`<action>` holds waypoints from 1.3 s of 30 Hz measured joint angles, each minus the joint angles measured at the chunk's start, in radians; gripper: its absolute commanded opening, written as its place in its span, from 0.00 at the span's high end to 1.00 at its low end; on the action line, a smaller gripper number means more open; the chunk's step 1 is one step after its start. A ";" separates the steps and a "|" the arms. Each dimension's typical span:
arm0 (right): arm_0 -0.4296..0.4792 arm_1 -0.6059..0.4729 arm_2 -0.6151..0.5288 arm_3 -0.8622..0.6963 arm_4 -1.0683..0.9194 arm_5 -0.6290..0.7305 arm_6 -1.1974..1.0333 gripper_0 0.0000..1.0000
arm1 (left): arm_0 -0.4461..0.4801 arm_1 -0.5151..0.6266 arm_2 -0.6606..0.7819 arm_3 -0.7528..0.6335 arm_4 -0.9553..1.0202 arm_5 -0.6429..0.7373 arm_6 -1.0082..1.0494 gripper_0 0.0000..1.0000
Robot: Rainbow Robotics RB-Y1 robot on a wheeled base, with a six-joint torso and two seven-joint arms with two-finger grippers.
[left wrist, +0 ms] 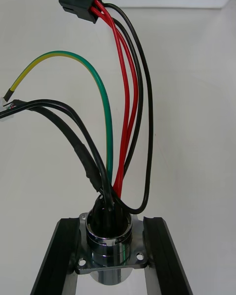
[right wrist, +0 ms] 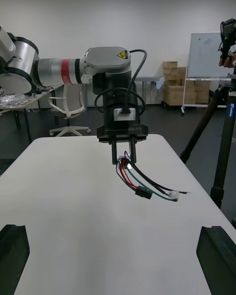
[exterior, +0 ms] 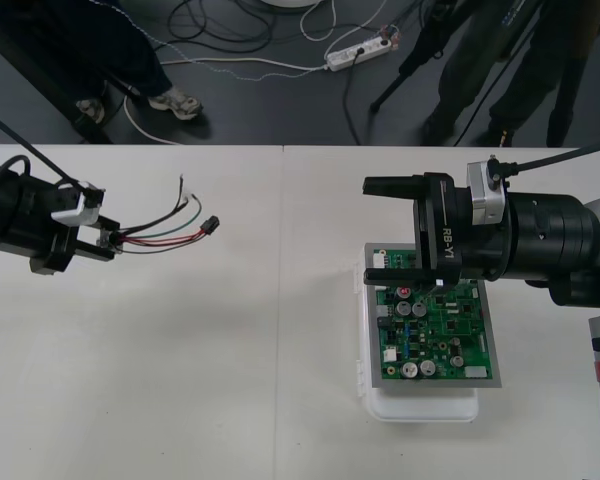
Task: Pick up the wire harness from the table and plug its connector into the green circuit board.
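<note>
Gripping the wire harness [exterior: 170,236] by its socket [left wrist: 105,236] in the closed left tool [exterior: 105,240] near the table's [exterior: 230,380] left edge, with plug [exterior: 212,225] aimed toward the right edge at the green circuit board [exterior: 435,335], well apart beneath the spread-open right tool [exterior: 380,228].

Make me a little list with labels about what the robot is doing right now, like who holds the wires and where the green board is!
Left gripper: at the table's left side, shut on the harness
Held part: the round metal socket, between the fingers
Wires: red, black and green, fanning out from the socket
Plug: black, at the wires' free end, not in the board
Right gripper: open, above the board's far left corner
Circuit board: green, on a white base, on the table's right side
</note>
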 measured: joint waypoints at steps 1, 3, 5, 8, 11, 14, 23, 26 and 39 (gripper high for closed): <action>0.000 0.000 0.000 0.000 0.000 0.000 0.000 0.00 | 0.000 -0.005 0.009 -0.005 0.009 -0.001 0.000 1.00; 0.000 0.000 0.000 0.000 0.000 0.000 0.000 0.00 | 0.000 -0.016 0.023 -0.013 0.024 -0.003 0.000 1.00; 0.000 0.000 0.000 0.000 0.000 0.000 0.000 0.00 | 0.000 -0.025 0.030 -0.023 0.035 -0.004 0.000 1.00; 0.000 0.000 0.000 0.000 0.000 0.000 -0.001 0.00 | 0.001 -0.040 0.037 -0.035 0.051 -0.004 0.000 1.00; 0.000 0.000 0.000 0.000 0.000 0.000 -0.002 0.00 | 0.004 -0.058 0.048 -0.052 0.063 -0.004 0.000 1.00; 0.000 0.000 0.000 0.000 0.000 0.000 -0.002 0.00 | 0.010 -0.075 0.064 -0.080 0.074 -0.005 0.000 1.00; 0.000 0.000 0.000 0.000 -0.002 0.000 -0.035 0.00 | 0.054 -0.094 0.070 -0.168 0.179 -0.007 0.002 1.00; 0.000 0.000 0.000 0.000 -0.002 0.000 -0.035 0.00 | 0.074 -0.094 0.070 -0.212 0.202 -0.008 0.003 1.00; 0.000 0.000 0.000 0.000 -0.003 0.000 -0.035 0.00 | 0.152 -0.094 0.027 -0.380 0.340 -0.009 0.209 1.00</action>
